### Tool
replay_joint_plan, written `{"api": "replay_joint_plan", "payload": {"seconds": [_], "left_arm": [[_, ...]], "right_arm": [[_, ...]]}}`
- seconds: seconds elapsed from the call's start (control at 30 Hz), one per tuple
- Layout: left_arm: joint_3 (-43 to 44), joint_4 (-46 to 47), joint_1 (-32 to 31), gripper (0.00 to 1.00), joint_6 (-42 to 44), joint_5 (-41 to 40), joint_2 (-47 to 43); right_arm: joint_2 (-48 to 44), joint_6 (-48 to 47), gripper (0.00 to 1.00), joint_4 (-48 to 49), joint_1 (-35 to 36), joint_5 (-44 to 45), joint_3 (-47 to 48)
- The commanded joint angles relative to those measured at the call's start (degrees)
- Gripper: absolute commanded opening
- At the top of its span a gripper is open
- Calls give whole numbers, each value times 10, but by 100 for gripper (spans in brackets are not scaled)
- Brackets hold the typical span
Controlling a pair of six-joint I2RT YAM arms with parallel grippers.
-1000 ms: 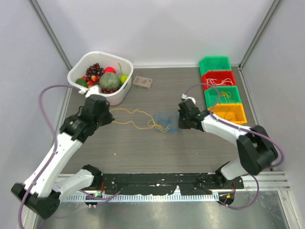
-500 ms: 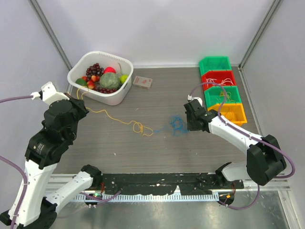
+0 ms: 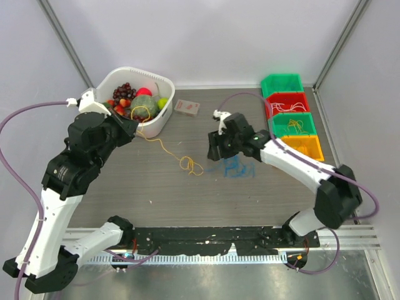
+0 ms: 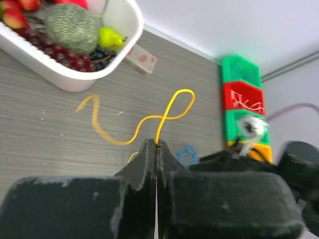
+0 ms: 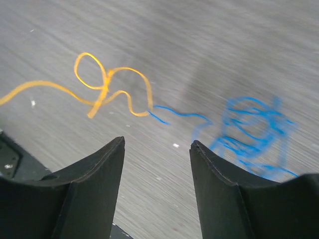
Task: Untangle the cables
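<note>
top view, left gripper (image 3: 134,127): clenched on one end of the yellow cable, held up just in front of the white basket
top view, yellow cable (image 3: 164,150): runs from the left gripper down to the table (image 3: 156,194), ends in a small looped knot near the table's middle
top view, blue cable (image 3: 237,167): loose curly heap on the table, right of the yellow knot and near it; too small here to tell if they touch
top view, right gripper (image 3: 214,153): hangs over the blue cable's left edge
top view, white basket (image 3: 135,70): far left corner, full of fruit (image 3: 144,105)
top view, small box (image 3: 187,107): flat on the table just right of the basket
top view, bins (image 3: 281,84): row of four along the far right, green, red, green, orange; thin pale cords (image 3: 287,105) in the red one
left wrist, left gripper (image 4: 156,145): fingers pressed together, yellow cable (image 4: 172,105) pinched at the tips, curling away in s-bends
left wrist, blue cable (image 4: 187,153): small tangle on the table beyond the fingertips
right wrist, right gripper (image 5: 157,149): released, wide gap, only bare table between the fingers
right wrist, yellow cable (image 5: 107,84): looped knot at upper left, lying on the table
right wrist, blue cable (image 5: 254,127): blurred tangle at right; one thin strand reaches left and meets the yellow end; hooked or just touching, can't tell
</note>
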Motion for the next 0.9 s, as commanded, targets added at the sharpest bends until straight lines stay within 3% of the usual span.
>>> {"api": "replay_joint_plan", "payload": {"seconds": [0.0,0.1,0.2,0.33,0.4,0.7,0.87], "left_arm": [[40,56,2,0,-8,52,2],[95,55,2,0,29,55,15],[203,25,3,0,94,35,44],[393,-15,2,0,174,-26,89],[441,-5,2,0,185,-41,100],[440,28,2,0,180,-35,115],[467,45,2,0,217,-116,110]], "right_arm": [[90,82,57,130,25,-86,-1],[126,116,48,189,19,-46,-46],[159,141,36,166,-9,0,-69],[121,135,27,144,-33,56,-127],[98,131,26,141,-38,88,-155],[47,94,29,95,-39,141,-141],[47,75,28,86,-55,171,-136]]}}
